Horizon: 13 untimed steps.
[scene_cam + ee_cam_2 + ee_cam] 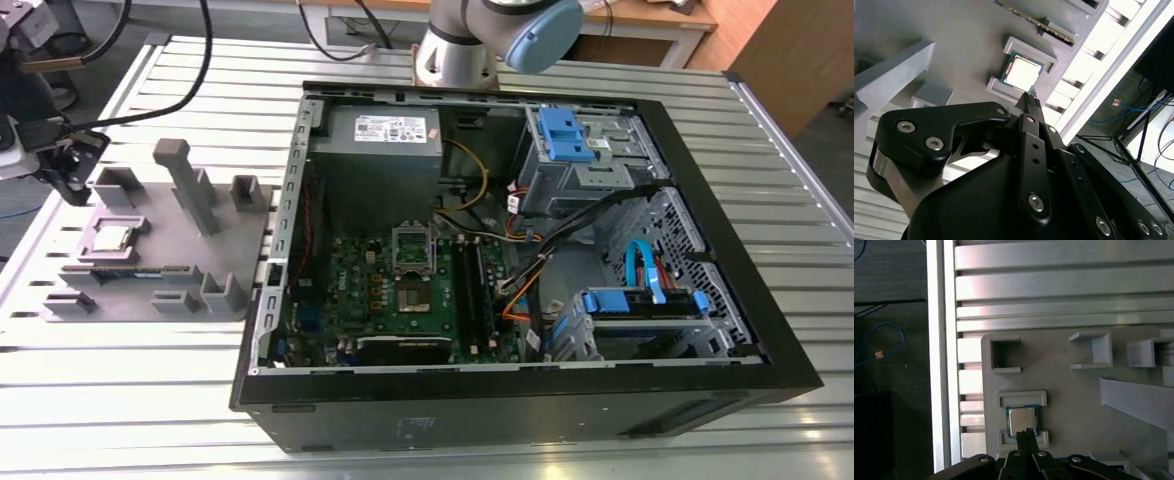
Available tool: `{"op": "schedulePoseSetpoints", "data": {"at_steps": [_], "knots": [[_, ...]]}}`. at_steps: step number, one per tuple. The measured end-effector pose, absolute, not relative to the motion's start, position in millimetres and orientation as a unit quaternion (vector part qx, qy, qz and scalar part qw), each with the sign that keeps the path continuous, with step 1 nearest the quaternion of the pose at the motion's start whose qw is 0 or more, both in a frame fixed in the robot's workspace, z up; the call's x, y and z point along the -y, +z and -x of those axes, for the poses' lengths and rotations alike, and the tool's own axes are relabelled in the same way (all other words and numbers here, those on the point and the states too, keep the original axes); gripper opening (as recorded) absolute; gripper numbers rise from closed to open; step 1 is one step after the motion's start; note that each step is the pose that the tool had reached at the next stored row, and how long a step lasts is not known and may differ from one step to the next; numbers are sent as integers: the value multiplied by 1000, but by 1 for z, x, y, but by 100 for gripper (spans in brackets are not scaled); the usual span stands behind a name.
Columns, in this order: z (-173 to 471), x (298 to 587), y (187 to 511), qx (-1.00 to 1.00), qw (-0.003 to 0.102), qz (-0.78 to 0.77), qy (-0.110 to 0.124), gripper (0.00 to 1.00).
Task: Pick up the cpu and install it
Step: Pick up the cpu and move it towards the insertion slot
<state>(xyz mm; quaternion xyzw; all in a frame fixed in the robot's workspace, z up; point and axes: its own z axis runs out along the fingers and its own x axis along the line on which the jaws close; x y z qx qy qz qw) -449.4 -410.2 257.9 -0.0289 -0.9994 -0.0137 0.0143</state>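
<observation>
Cpu (1021, 421) is seated in a framed pocket of the grey fixture (1074, 390), laid on the slatted table (1054, 290) beside the case (534, 405). The gripper (1027, 432) is held just by its edge, fingers pressed together, nothing pinched.

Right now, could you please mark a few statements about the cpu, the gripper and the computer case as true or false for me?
1. The cpu lies in a recess of the grey fixture. True.
2. The gripper holds the cpu up in the air. False: the cpu lies flat in its recess, and the gripper's shut tips are close by its edge.
3. The computer case lies open, with its motherboard showing. True.
4. The fixture sits on the exterior view's right of the case. False: it is on the exterior view's left of the case.
</observation>
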Motion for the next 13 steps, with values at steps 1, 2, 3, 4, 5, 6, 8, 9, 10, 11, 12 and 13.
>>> {"op": "schedulePoseSetpoints", "data": {"at_steps": [1, 2, 3, 4, 5, 6, 8, 9, 10, 11, 12, 13], "knots": [[449, 411, 257, 999, 13, 28, -14, 11], [450, 411, 256, 999, 12, 27, -14, 11], [450, 411, 256, 999, 10, 27, -14, 11], [450, 412, 255, 1000, 9, 26, -14, 11], [450, 412, 254, 1000, 7, 26, -14, 11], [450, 412, 253, 1000, 5, 26, -14, 11], [450, 413, 251, 1000, 4, 25, -14, 11], [450, 413, 249, 1000, 4, 25, -14, 11], [451, 414, 247, 1000, 4, 25, -14, 11], [451, 414, 245, 1000, 4, 25, -14, 11], [451, 415, 243, 1000, 4, 25, -14, 11], [451, 415, 242, 1000, 4, 25, -14, 11]]}}
